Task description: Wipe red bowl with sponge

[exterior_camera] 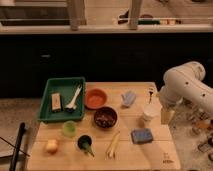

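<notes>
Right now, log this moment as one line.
red bowl: on table beside green tray | sponge: flat on table, not gripped | gripper: by table's right edge, apart from sponge | wiping: not yet begun

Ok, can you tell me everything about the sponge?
The sponge is a small, thick blue-grey pad with rounded corners. It lies flat on the wooden table, toward the front right as seen here, touching nothing else. A white cup stands just behind it, and the gripper hangs behind and right of it, apart from it.
</notes>
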